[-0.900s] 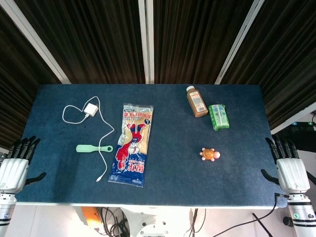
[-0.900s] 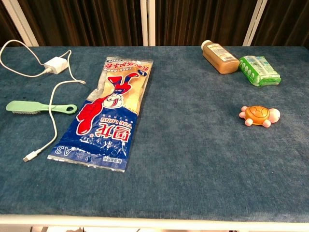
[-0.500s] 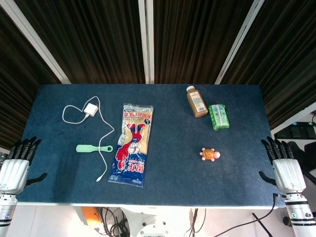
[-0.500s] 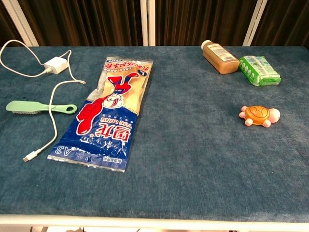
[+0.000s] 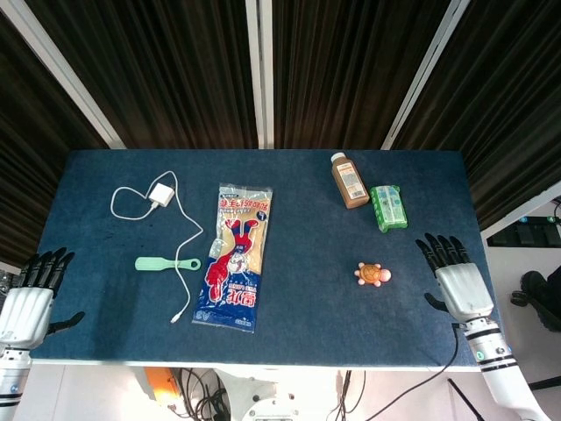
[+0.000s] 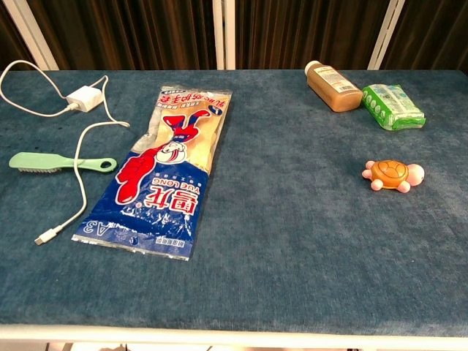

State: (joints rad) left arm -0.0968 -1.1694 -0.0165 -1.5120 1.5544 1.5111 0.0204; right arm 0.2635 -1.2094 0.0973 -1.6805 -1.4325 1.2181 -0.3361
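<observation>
My right hand hovers open over the table's right side, fingers spread and holding nothing; the orange toy turtle lies nearest, to its left. At the table's left front corner my left hand is open and empty, nearest the green brush. A long red-and-blue pack of rubber gloves lies in the middle left. Neither hand shows in the chest view.
A white charger with its cable lies at the back left. A brown bottle and a green packet lie at the back right. The table has a blue cloth top.
My right hand has moved left and forward from beyond the right edge to over the tabletop. The left hand has barely shifted.
</observation>
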